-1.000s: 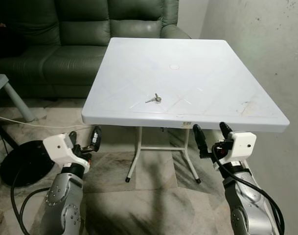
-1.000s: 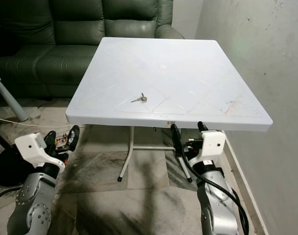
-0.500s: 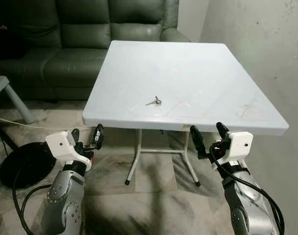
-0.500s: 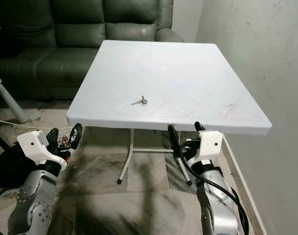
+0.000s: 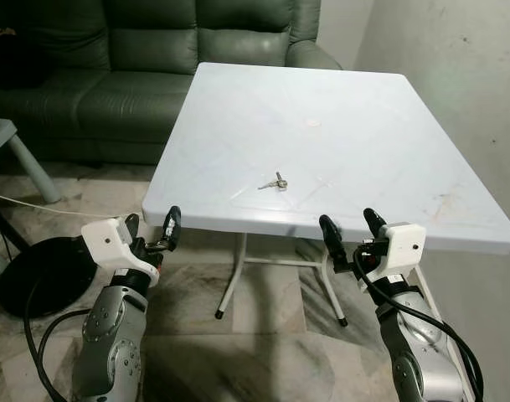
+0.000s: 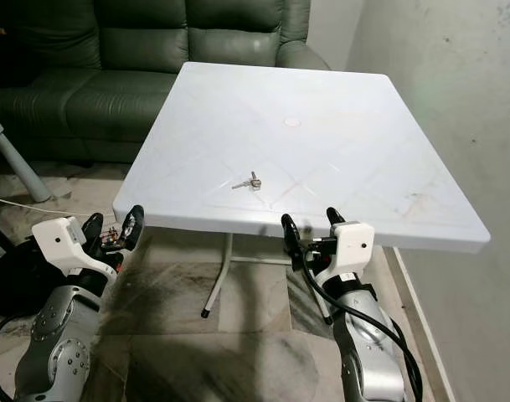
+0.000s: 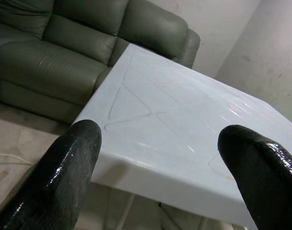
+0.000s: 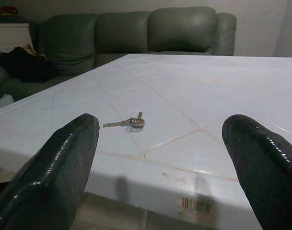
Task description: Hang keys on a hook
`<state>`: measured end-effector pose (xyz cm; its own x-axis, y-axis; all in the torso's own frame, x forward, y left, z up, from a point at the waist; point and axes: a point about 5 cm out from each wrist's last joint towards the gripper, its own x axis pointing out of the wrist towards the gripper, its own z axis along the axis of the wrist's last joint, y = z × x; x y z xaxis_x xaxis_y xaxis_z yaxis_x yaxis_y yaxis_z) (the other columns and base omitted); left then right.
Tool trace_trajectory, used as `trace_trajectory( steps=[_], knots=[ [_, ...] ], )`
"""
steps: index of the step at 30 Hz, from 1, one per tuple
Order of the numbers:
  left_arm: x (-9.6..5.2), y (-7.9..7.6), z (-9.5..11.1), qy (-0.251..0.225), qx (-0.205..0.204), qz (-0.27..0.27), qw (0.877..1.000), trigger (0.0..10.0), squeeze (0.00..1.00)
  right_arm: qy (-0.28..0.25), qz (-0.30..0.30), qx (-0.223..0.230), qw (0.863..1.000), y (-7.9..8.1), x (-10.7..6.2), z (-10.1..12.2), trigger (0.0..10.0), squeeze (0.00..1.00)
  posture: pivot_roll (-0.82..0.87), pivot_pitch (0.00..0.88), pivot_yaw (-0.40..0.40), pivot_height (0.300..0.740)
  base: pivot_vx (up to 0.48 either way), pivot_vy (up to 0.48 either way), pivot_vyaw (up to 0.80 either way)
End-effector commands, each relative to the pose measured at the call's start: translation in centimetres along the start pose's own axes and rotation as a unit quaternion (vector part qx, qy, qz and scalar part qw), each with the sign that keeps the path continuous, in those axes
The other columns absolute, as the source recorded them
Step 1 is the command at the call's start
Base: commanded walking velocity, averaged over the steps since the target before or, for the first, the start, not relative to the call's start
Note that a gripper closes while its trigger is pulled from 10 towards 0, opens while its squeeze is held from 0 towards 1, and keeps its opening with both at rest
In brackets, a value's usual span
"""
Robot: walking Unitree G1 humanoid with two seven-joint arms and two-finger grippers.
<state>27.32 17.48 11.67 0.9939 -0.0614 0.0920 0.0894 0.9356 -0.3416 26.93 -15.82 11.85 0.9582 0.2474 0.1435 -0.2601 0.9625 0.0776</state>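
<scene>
Right wrist view: keys (image 8: 128, 123) flat on table (image 8: 241, 115), beyond wide-open, empty jaws of right gripper (image 8: 160, 158).

White table (image 5: 380, 159), silver keys (image 5: 274, 182), dark green sofa (image 5: 112, 59)

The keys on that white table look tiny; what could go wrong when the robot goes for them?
The keys lie flat on the smooth table, so the long gripper fingers may push them along rather than pinch them. Both open grippers, left and right, sit higher than the table's near edge and could bump it while coming down. No hook is visible yet.
</scene>
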Motion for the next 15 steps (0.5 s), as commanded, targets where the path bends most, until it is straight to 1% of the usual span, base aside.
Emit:
trace_trajectory(
  steps=[1, 15],
  knots=[
    [0.13, -0.13, 0.06, 0.002, 0.000, -0.007, 1.000, 10.0, 0.00, -0.012, 0.004, -0.005, 1.000, 0.01, 0.03, 0.67, 10.0, 0.00, 0.00, 0.000, -0.036, 0.732, 0.420, 0.000, 0.00],
    [0.25, -0.26, -0.02, 0.005, -0.003, -0.013, 1.000, 10.0, 0.00, -0.010, 0.009, -0.005, 1.000, 0.15, -0.10, 0.59, 10.0, 0.00, -0.01, 0.000, -0.031, 0.732, 0.421, 0.000, 0.00]
  ],
)
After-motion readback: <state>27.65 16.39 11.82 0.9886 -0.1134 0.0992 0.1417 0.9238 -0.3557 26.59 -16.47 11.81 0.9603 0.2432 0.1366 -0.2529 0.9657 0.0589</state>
